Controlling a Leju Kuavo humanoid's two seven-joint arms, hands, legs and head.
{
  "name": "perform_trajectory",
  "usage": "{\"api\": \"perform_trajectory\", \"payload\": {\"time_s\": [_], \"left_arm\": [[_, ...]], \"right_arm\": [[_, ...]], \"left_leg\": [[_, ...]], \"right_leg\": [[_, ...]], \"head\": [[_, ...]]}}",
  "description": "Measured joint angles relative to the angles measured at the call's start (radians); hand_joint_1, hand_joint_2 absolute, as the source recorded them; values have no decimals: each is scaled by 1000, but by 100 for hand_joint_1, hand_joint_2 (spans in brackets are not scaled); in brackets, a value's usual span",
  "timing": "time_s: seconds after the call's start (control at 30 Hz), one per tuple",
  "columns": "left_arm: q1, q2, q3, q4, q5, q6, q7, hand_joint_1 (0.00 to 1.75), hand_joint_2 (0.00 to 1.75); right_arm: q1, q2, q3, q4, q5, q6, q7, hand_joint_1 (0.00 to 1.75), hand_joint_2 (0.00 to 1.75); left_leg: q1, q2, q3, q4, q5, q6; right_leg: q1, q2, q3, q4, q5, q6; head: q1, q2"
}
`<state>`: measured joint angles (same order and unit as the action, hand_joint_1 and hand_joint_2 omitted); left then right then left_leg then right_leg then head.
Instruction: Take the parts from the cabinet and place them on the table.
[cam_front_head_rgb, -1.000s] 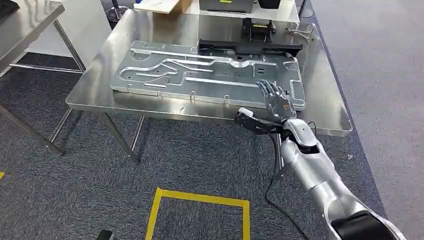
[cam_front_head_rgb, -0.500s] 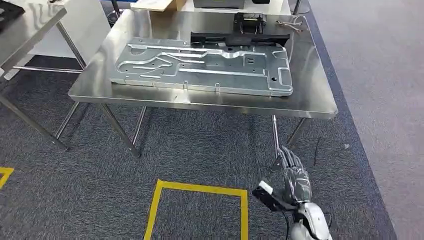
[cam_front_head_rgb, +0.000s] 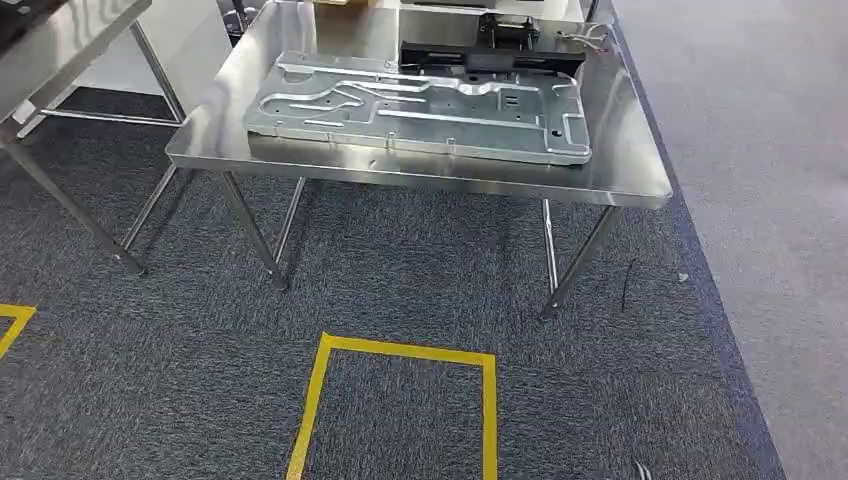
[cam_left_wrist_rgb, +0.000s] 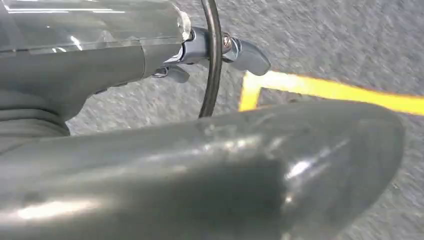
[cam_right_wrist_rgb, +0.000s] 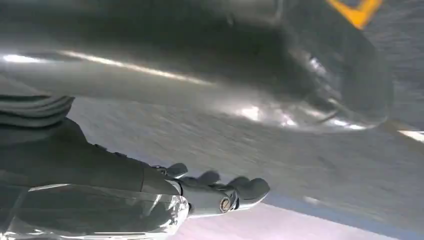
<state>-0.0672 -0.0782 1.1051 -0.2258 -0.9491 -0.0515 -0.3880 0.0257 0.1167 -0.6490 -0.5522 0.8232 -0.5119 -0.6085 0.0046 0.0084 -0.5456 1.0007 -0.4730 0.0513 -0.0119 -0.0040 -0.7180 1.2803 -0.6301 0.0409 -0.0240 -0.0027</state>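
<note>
The metal part (cam_front_head_rgb: 425, 108) lies flat on the bench (cam_front_head_rgb: 630, 170), in front of a black part (cam_front_head_rgb: 480, 55). One second ago the right robot hand (cam_right_wrist_rgb: 220, 192) hovered over its near edge; now it hangs down, released and empty, as does the left robot hand (cam_left_wrist_rgb: 220, 52). This placing looks finished.

Steel surface (cam_front_head_rgb: 640, 180): large stamped metal panel (cam_front_head_rgb: 425, 108) lies flat across it; black part (cam_front_head_rgb: 480, 55) just behind (far edge).
</note>
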Motion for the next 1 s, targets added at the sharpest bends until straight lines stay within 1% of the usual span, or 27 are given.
{"api": "perform_trajectory", "payload": {"time_s": [0.03,0.07,0.1,0.13,0.17,0.2,0.23,0.3,0.33,0.37,0.4,0.43,0.47,0.5,0.53,0.57,0.6,0.63,0.67,0.7,0.73,0.8,0.83,0.87,0.9,0.93,1.0], "left_arm": [[-1,0,3,0,0,0,0,0,0],[-2,0,6,0,0,0,0,0,0],[-2,0,10,0,-1,0,0,0,0],[-2,0,13,0,-2,0,0,0,0],[-6,-3,14,0,-3,0,0,0,0],[-5,-6,14,0,-3,-1,0,0,0],[-5,-6,15,0,-3,-2,0,0,0],[-7,-7,19,0,-4,-3,1,0,0],[-6,-7,22,0,-4,-3,1,0,0],[-5,-7,24,0,-5,-3,1,0,0],[-2,-9,25,0,-9,2,3,0,0],[0,-9,25,0,-13,6,4,0,0],[0,-9,26,0,-16,10,6,0,0],[0,-9,27,0,-18,12,6,0,0],[0,-9,30,0,-18,13,7,0,0],[0,-9,32,0,-19,12,8,0,0],[-1,-9,35,0,-21,12,8,0,0],[-2,-9,36,0,-21,11,8,0,0],[-4,-9,37,0,-23,11,8,0,0],[-7,-9,38,0,-24,11,8,0,0],[-8,-9,38,0,-25,12,8,0,0],[-9,-10,40,0,-30,18,10,0,0],[-8,-10,40,0,-35,21,18,0,0],[-8,-10,40,0,-37,24,26,0,0],[-8,-13,40,0,-42,28,40,0,0],[-8,-13,40,0,-48,36,56,0,0],[-6,-14,40,0,-56,48,86,0,0]], "right_arm": [[-4,1,-27,28,0,0,-2,0,0],[-6,3,-45,45,1,1,-2,0,0],[-9,4,-63,61,2,2,-3,0,0],[-13,5,-75,73,5,4,-3,0,0],[-19,5,-89,84,5,9,-3,0,0],[-25,5,-101,91,4,26,3,0,0],[-31,5,-112,100,0,50,10,0,0],[-39,5,-144,132,-5,94,46,0,0],[-39,6,-162,148,4,103,80,0,0],[-40,10,-174,163,15,103,107,0,0],[-42,11,-184,177,28,103,142,0,0],[-41,11,-191,188,40,103,177,0,0],[-39,13,-201,206,51,108,224,0,0],[-39,13,-211,220,58,112,260,0,0],[-39,13,-221,234,61,120,297,0,0],[-40,13,-229,243,64,129,325,0,0],[-40,15,-237,253,67,138,358,0,0],[-40,16,-243,260,70,144,384,0,0],[-40,19,-251,268,71,154,413,0,0],[-41,20,-257,273,72,161,434,0,0],[-42,24,-262,278,74,171,460,0,0],[-41,25,-266,290,102,195,527,0,0],[-43,26,-266,294,117,211,563,0,0],[-43,26,-266,299,130,225,596,0,0],[-43,26,-266,303,140,243,618,0,0],[-43,31,-266,307,147,260,630,0,0],[-42,36,-266,315,150,288,644,0,0]], "left_leg": [[-1,2,-21,4,14,0],[-2,3,-40,6,24,-1],[-4,4,-58,11,35,-4],[-5,4,-72,13,44,-6],[-4,4,-81,17,55,-8],[-9,4,-86,18,61,-13],[-9,6,-90,19,74,-19],[-3,7,-94,7,99,-30],[-6,5,-96,3,112,-38],[-4,-2,-103,13,89,-42],[-4,-3,-117,45,29,-46],[-1,-3,-130,101,-32,-50],[2,-3,-146,186,-97,-54],[2,-3,-156,252,-130,-58],[4,-3,-158,309,-132,-61],[5,-3,-145,321,-103,-63],[7,-3,-112,295,-62,-64],[8,-3,-65,241,-29,-64],[8,-3,5,152,-19,-61],[6,-4,63,64,-63,-57],[1,1,102,-11,-88,-51],[-2,-3,89,-4,-86,-41],[-3,-5,87,-8,-80,-32],[3,-5,86,-18,-65,-22],[4,-7,80,-18,-56,-16],[5,-10,69,-18,-48,-10],[5,-18,48,-16,-33,-10]], "right_leg": [[0,0,3,44,14,0],[-1,0,25,46,53,-1],[0,0,70,8,101,-5],[1,0,124,-56,123,-11],[5,3,207,-161,113,-23],[14,3,295,-271,81,-32],[13,2,324,-338,57,-38],[19,4,308,-335,69,-43],[14,2,300,-343,85,-50],[8,-9,293,-346,99,-56],[9,-6,276,-346,111,-68],[9,-9,262,-341,120,-73],[10,-10,242,-333,130,-74],[11,-11,224,-326,138,-73],[11,-11,199,-314,148,-72],[11,-11,176,-303,156,-71],[10,-11,154,-291,162,-69],[9,-10,134,-279,168,-66],[8,-8,116,-266,170,-63],[10,-9,104,-257,174,-57],[13,-15,99,-246,178,-52],[8,-17,101,-250,191,-39],[7,-19,102,-252,197,-31],[9,-17,99,-248,193,-24],[4,-7,91,-226,162,-19],[4,-3,69,-168,110,-15],[-2,-1,14,-13,18,-6]], "head": [[0,0],[0,0],[0,0],[0,0],[0,0],[0,0],[-1,0],[0,0],[0,0],[0,0],[0,0],[0,0],[0,0],[-1,0],[0,0],[0,0],[0,0],[0,0],[-1,0],[-1,0],[0,0],[0,0],[0,0],[0,0],[0,0],[0,0],[0,0]]}}
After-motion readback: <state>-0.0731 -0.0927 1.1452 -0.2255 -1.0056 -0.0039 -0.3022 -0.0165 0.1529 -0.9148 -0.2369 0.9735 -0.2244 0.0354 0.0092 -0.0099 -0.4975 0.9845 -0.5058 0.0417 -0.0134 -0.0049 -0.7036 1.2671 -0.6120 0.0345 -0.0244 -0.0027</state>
